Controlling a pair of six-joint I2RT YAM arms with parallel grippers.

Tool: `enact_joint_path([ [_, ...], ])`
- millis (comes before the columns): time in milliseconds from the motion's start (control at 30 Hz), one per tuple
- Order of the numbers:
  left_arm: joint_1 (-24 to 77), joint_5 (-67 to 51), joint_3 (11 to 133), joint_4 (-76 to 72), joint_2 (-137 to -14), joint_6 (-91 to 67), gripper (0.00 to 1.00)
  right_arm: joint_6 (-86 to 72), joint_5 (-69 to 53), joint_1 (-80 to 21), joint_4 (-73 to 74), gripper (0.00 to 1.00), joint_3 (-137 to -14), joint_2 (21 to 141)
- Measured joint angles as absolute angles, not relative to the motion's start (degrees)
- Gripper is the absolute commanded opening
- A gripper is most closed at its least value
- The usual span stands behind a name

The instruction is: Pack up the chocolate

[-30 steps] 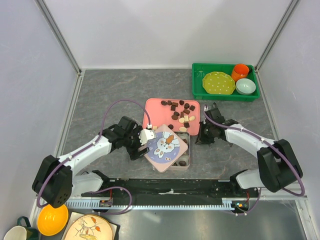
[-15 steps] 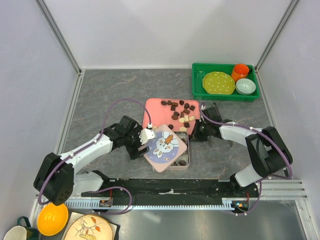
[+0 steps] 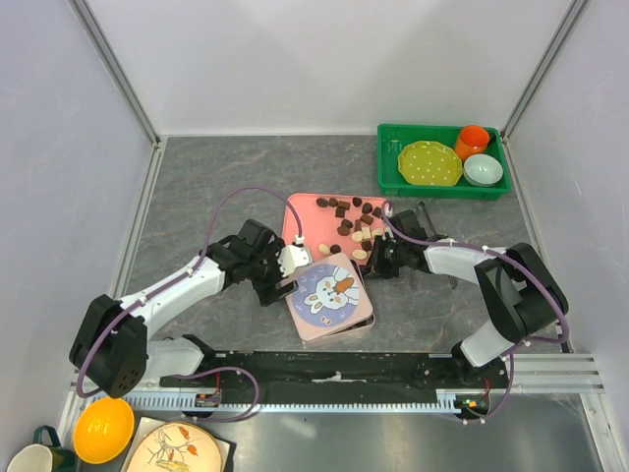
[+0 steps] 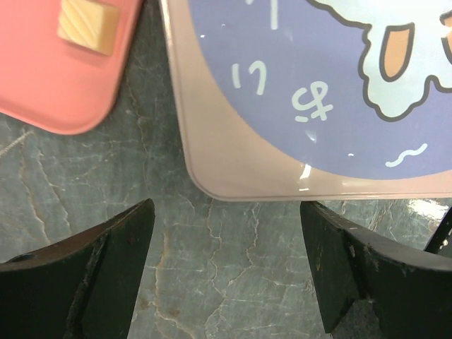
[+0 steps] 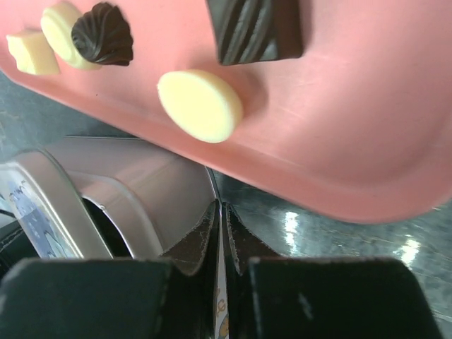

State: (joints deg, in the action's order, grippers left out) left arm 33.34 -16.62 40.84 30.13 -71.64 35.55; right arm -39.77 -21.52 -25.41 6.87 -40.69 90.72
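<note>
Several dark brown and cream chocolate pieces (image 3: 354,221) lie on a pink tray (image 3: 305,211). In front of it a tin box carries a purple rabbit lid (image 3: 331,293) that covers most of it. My left gripper (image 3: 278,282) is open at the lid's left corner; in the left wrist view the gripper (image 4: 226,233) is empty over bare table, just short of the lid (image 4: 296,85). My right gripper (image 3: 375,261) is at the tin's right side. In the right wrist view it (image 5: 220,208) is shut on nothing, against the outside of the tin's thin wall (image 5: 141,183), below a cream oval piece (image 5: 200,104).
A green bin (image 3: 389,177) at the back right holds a yellow plate (image 3: 429,163), an orange cup (image 3: 473,141) and a pale bowl (image 3: 483,169). An orange bowl (image 3: 102,431) and a patterned plate (image 3: 177,447) sit beyond the front rail. Walls close three sides.
The lid, still askew, has slid further over the tin, hiding the pieces inside. My right gripper has moved left to the tin's wall. My left gripper has shifted slightly up.
</note>
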Motion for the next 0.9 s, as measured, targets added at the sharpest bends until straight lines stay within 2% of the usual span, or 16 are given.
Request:
enact_joint_path([
  [900,35.7,-15.3,42.3,33.1,-72.3,35.5,0.90,-42.4,-20.5,-29.9,3.9,0.10,-40.4,90.9],
])
